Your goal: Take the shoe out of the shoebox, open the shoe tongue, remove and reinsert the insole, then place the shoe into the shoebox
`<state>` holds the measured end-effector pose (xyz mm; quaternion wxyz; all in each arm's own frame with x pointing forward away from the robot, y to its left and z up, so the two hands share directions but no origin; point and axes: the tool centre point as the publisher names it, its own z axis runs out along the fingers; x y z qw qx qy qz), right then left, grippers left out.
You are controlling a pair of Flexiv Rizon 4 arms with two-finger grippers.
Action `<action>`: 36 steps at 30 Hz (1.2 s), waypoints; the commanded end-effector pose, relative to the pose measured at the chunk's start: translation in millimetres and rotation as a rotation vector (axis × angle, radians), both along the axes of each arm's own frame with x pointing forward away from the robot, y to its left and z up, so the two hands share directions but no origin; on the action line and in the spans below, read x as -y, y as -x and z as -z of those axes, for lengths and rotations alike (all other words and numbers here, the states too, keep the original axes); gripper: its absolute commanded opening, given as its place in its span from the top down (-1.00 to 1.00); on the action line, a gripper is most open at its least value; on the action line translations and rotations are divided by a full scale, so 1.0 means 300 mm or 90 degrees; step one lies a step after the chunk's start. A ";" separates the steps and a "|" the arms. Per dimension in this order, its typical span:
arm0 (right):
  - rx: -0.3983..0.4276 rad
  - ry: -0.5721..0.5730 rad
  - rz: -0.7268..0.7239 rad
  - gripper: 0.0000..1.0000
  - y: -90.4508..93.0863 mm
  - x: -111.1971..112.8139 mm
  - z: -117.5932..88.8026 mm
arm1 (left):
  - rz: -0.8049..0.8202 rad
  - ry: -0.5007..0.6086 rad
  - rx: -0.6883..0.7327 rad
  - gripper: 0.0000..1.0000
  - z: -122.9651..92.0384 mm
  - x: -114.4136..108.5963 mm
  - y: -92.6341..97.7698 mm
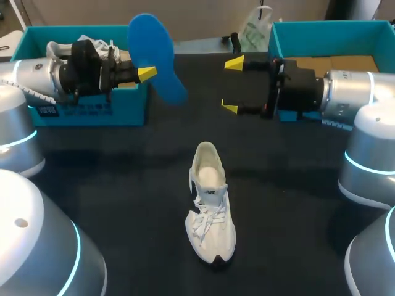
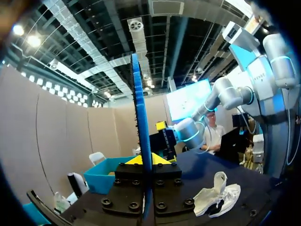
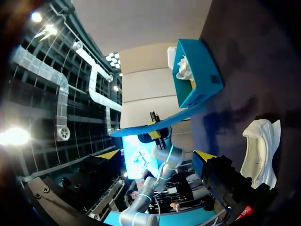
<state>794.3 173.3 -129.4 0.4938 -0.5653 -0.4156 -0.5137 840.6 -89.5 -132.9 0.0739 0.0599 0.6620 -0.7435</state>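
Seen from above, the left claw (image 1: 147,73) is clamped on the side edge of the blue insole (image 1: 158,55), holding it up by the corner of the left box (image 1: 86,112). Only one yellow tip shows, and the other is behind the insole. The arm hides most of the white contents of that box. The right claw (image 1: 232,85) has its fingers spread wide with nothing between them. Its arm covers part of the right box (image 1: 321,29). The white shoe (image 1: 211,206) stands upright on the black table (image 1: 123,185), outside both boxes, toe toward the camera.

From the left wrist, the insole (image 2: 140,108) appears edge-on as a thin blue strip rising from between the fingers. The shoe (image 2: 217,194) lies on the table beside them, its shape hard to read.

From the right wrist, the open fingers frame the insole (image 3: 162,121) ahead. The shoe (image 3: 261,148) is off to one side, its lower part cut off by a finger.
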 end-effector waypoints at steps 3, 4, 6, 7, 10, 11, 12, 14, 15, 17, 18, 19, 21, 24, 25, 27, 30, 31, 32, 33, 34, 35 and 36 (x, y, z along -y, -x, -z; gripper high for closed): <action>0.000 0.001 0.002 -1.00 0.000 -0.008 0.000 | 0.064 -0.166 0.610 1.00 0.024 0.004 -0.009; 0.000 0.001 0.002 -1.00 0.000 -0.008 0.000 | 0.060 -0.167 0.632 1.00 0.028 0.007 -0.012; 0.000 0.001 0.002 -1.00 0.000 -0.008 0.000 | 0.050 -0.167 0.664 1.00 0.033 0.015 -0.023; 0.000 0.001 0.002 -1.00 0.000 -0.008 0.000 | 0.046 -0.168 0.674 1.00 0.035 0.019 -0.026; 0.000 0.001 0.002 -1.00 0.000 -0.008 0.000 | 0.029 -0.163 0.711 1.00 0.042 0.038 -0.041; 0.000 0.001 0.002 -1.00 0.000 -0.008 0.000 | 0.023 -0.163 0.723 1.00 0.044 0.041 -0.048; 0.000 0.001 0.002 -1.00 0.000 -0.008 0.000 | 0.018 -0.163 0.729 1.00 0.044 0.043 -0.052; 0.000 0.001 0.002 -1.00 0.000 -0.008 0.000 | 0.004 -0.159 0.754 1.00 0.045 0.049 -0.067; 0.000 0.001 0.002 -1.00 0.000 -0.008 0.000 | 0.002 -0.161 0.765 1.00 0.045 0.049 -0.070; 0.000 0.001 0.002 -1.00 0.000 -0.008 0.000 | -0.009 -0.156 0.786 1.00 0.042 0.050 -0.079; 0.000 0.001 0.002 -1.00 0.000 -0.008 0.000 | -0.017 -0.153 0.802 1.00 0.041 0.051 -0.084; 0.000 0.001 0.002 -1.00 0.000 -0.008 0.000 | -0.022 -0.155 0.819 1.00 0.041 0.052 -0.089; 0.000 0.001 0.002 -1.00 0.000 -0.008 0.000 | -0.035 -0.153 0.828 1.00 0.041 0.053 -0.092; 0.000 0.001 0.002 -1.00 0.000 -0.008 0.000 | -0.040 -0.156 0.832 1.00 0.042 0.053 -0.093; 0.000 0.001 0.002 -1.00 0.000 -0.008 0.000 | -0.044 -0.159 0.840 1.00 0.042 0.053 -0.092; 0.000 0.001 0.002 -1.00 0.000 -0.008 0.000 | -0.054 -0.153 0.852 1.00 0.043 0.052 -0.089; 0.000 0.001 0.002 -1.00 0.000 -0.008 0.000 | -0.070 -0.145 0.867 1.00 0.043 0.056 -0.091; 0.000 0.001 0.002 -1.00 0.000 -0.008 0.000 | -0.074 -0.144 0.881 1.00 0.044 0.057 -0.093; 0.000 0.001 0.002 -1.00 0.000 -0.008 0.000 | -0.078 -0.139 0.876 1.00 0.045 0.059 -0.094; 0.000 0.001 0.002 -1.00 0.000 -0.008 0.000 | -0.083 -0.140 0.881 1.00 0.046 0.060 -0.092; 0.000 0.001 0.002 -1.00 0.000 -0.008 0.000 | -0.086 -0.136 0.888 1.00 0.047 0.062 -0.091; 0.000 0.001 0.002 -1.00 0.000 -0.008 0.000 | -0.087 -0.135 0.886 1.00 0.047 0.065 -0.089; 0.000 0.001 0.002 -1.00 0.000 -0.008 0.000 | -0.091 -0.135 0.884 1.00 0.047 0.067 -0.085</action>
